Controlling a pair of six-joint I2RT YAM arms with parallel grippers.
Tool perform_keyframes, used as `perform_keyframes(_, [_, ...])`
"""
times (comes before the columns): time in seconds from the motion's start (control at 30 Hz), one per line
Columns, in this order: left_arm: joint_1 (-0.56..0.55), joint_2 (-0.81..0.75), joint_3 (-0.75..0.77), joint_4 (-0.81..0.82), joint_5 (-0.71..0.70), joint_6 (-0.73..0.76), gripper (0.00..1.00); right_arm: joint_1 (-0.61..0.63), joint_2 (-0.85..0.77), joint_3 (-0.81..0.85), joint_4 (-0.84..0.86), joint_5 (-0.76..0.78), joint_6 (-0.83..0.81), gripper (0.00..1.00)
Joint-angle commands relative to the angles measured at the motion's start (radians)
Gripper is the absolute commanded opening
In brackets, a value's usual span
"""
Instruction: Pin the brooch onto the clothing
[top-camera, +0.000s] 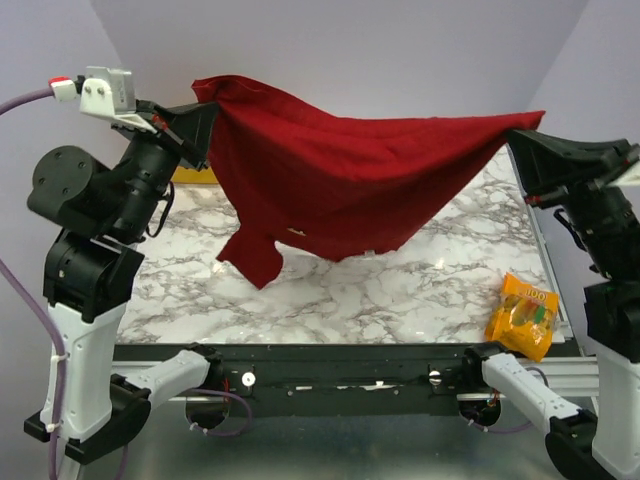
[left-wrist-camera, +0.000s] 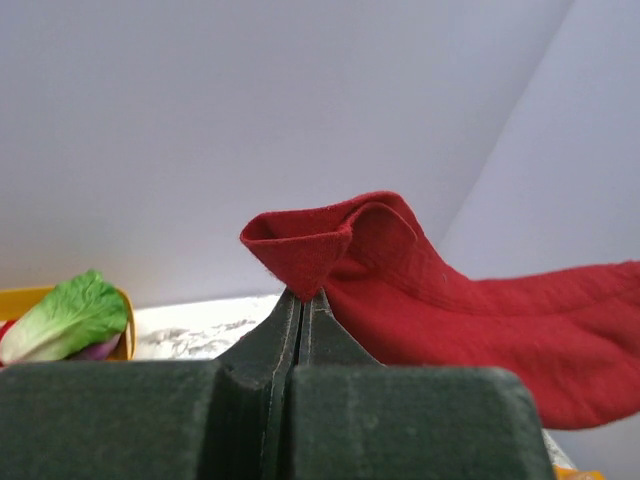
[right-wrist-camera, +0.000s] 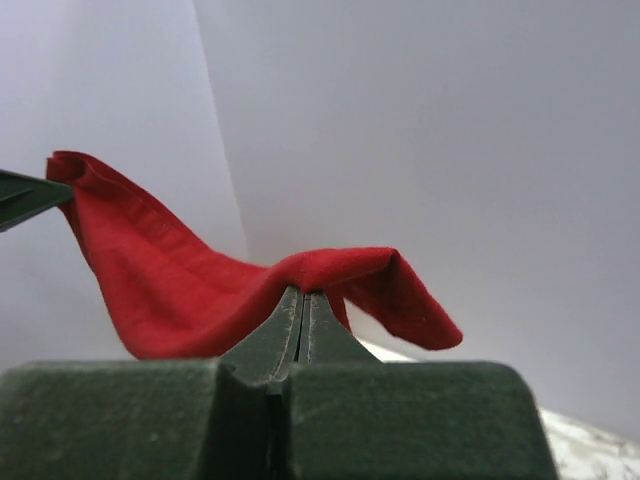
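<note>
Clothing (top-camera: 350, 170): dark red soft T-shirt, wrinkled. It is lifted off the white-grey marble tabletop (top-camera: 400, 290) and strung between the two arms. It hangs like a hammock, the top edge taut and the lower part sagging in loose folds. One short sleeve (top-camera: 250, 255) dangles down at the lower left; its height above the tabletop surface, and whether it touches, can't be told.

Long axis runs left to right across the top view. The left end is highest, at the left fingers (top-camera: 197, 132). The top edge slopes slightly down to the right end, at the right fingers (top-camera: 527, 145).

Left fingers (left-wrist-camera: 280, 335): pressed fully together, pinching a small folded corner of the red fabric at the tips. The rest of the shirt trails off to the right in the left wrist view.

Right fingers (right-wrist-camera: 322, 330): also clamped tight, with a ridge of fabric caught at the tips. A flap droops to the right and the cloth stretches away to the left.

Orange-yellow snack bag (top-camera: 522, 315) lies on the tabletop at the near right, well apart from the shirt. Green lettuce-like item (left-wrist-camera: 65, 320) sits in a yellow container (left-wrist-camera: 127, 325) at the left of the left wrist view.
</note>
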Motion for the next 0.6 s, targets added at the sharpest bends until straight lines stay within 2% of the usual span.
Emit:
perform_keyframes(0.0, [-0.002,-0.042,0.021,0.034,0.123,0.017,0.00,0.001,-0.081,-0.049,0.105,-0.038,0.014,0.00])
perform_keyframes(0.17, [-0.002,-0.100,0.055,0.017,0.258,0.022,0.00,0.003,-0.150,-0.048,0.096,-0.044,0.014,0.01])
perform_keyframes(0.27, [-0.002,-0.109,0.092,-0.015,0.290,0.032,0.00,0.001,-0.168,-0.034,0.090,-0.053,0.031,0.00])
perform_keyframes(0.4, [-0.002,-0.091,0.158,-0.053,0.309,0.038,0.00,0.003,-0.173,-0.011,0.077,-0.070,0.040,0.01])
perform_keyframes(0.57, [-0.002,-0.069,0.145,-0.044,0.271,0.034,0.00,0.001,-0.155,-0.026,0.071,-0.053,0.036,0.00])
